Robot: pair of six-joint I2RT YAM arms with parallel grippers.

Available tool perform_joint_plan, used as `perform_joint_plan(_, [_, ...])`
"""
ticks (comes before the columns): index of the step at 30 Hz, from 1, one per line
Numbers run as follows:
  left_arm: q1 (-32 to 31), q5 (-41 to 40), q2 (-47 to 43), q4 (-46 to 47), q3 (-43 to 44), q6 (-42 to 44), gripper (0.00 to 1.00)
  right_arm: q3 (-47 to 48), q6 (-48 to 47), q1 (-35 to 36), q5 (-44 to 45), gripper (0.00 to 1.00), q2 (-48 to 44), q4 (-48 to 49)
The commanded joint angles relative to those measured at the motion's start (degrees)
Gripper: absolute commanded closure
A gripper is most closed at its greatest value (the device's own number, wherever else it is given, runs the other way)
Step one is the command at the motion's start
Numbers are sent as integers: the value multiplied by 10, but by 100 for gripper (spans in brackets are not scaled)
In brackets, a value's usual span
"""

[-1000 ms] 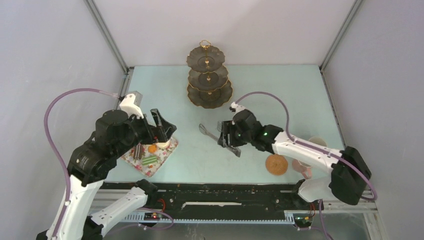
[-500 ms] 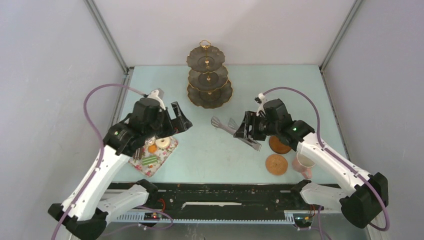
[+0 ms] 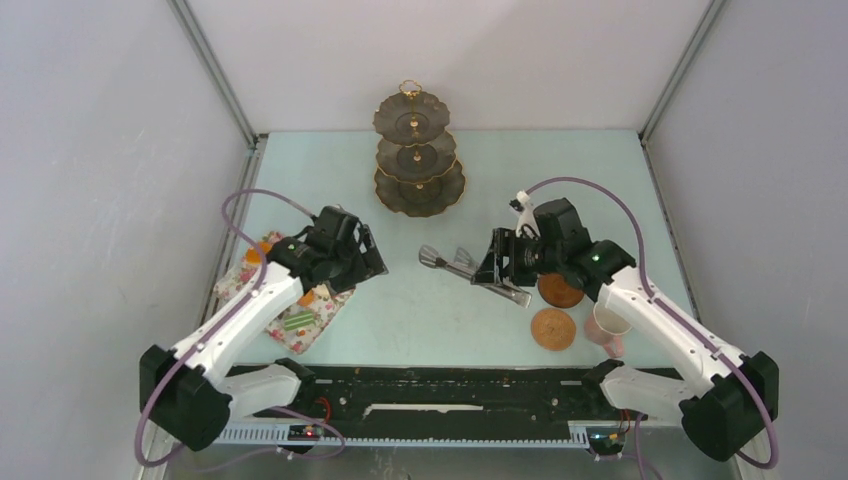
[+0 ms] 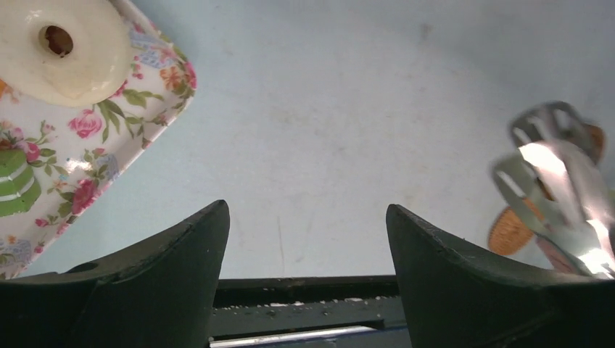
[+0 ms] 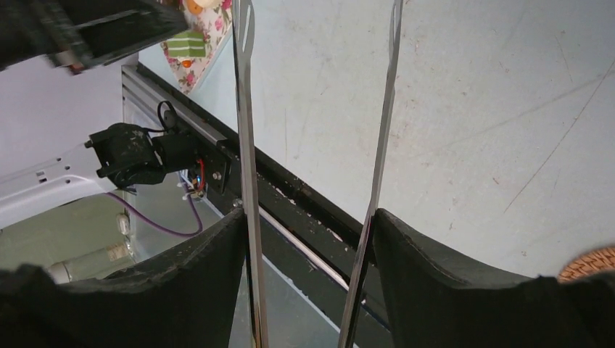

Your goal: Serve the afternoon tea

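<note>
Quick status from my end. My left tool [image 4: 304, 217] is wide open with nothing between its fingers, hanging low over the counter [image 3: 600, 180] just right of the flowery tray [image 4: 109, 138]. The tray sits at the near-left of the counter, with one corner close to the black rail along the front edge. On it I can see the white doughnut [image 4: 80, 58] up by the tray's right edge and the green cake [image 4: 14, 181] further in, toward the near side. An orange piece [image 3: 307, 297] peeks out from under the left arm.

My right tool [image 5: 308, 217] is clamped on the tongs [image 4: 551, 174]. Each blade runs along the inside of a finger, and the spoon ends point left toward the other tool. The tongs are lifted off the counter, as far as I can tell.

The open room is the pale strip of counter between the two tools, running from the front rail back to the tiered stand [image 3: 418, 185] at the far middle.

The right side is tighter. One coaster [image 3: 552, 328] lies in the open near the front, and a second coaster [image 3: 558, 292] is half under the right arm. The cups [image 3: 606, 330] are tucked against the forearm, so I can't tell them apart.
</note>
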Motion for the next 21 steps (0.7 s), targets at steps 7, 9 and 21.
perform_joint_plan(7, [51, -25, 89, 95, -31, 21, 17, 4, -38, -46, -63, 33, -67, -27])
perform_joint_plan(9, [55, -28, 102, 104, -38, 21, 19, 3, -45, -58, -67, 33, -71, -37])
perform_joint_plan(21, [79, -48, 147, 132, -81, -36, 26, -5, -80, -135, -116, 33, -97, -66])
